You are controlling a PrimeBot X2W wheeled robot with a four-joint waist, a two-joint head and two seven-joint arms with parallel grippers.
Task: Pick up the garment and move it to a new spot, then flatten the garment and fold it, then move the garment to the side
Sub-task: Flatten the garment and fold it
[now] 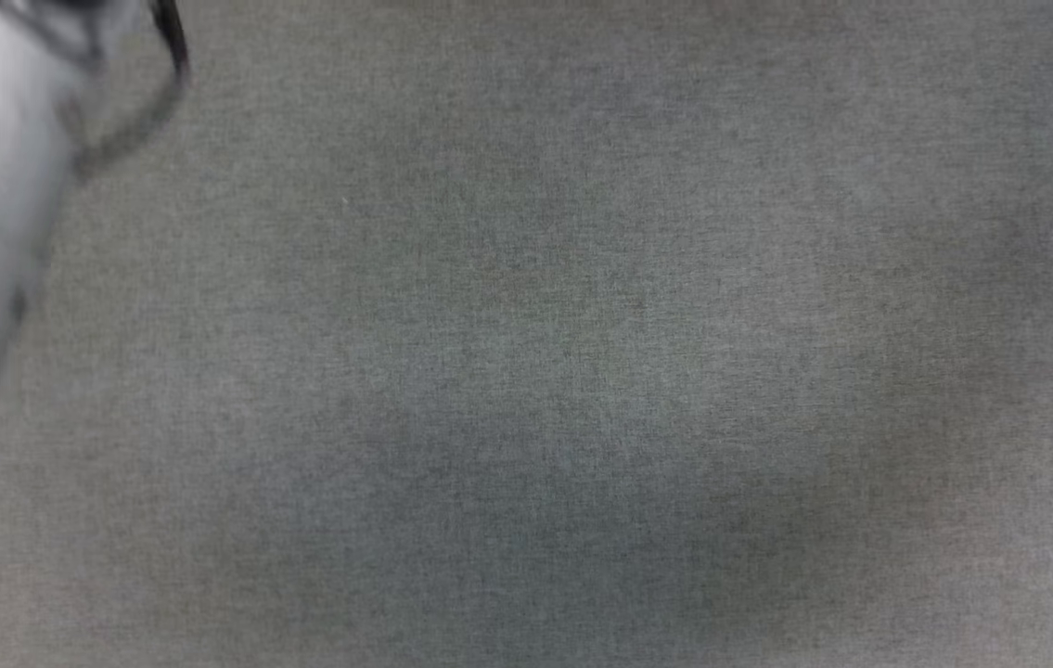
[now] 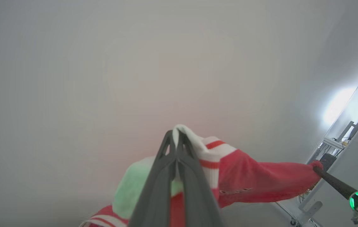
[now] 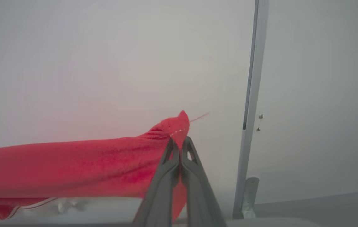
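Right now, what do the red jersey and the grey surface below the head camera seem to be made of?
Garment: likely thin, soft knit fabric, matte; it sags and puckers between the left claw and right claw, with striped trim that looks ribbed. Grey surface: apparently woven cloth, matte; a fine heathered weave shows.

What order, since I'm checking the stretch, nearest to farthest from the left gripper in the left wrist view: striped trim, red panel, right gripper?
1. striped trim, in the left gripper's jaws.
2. red panel, rightward.
3. right gripper, far right.
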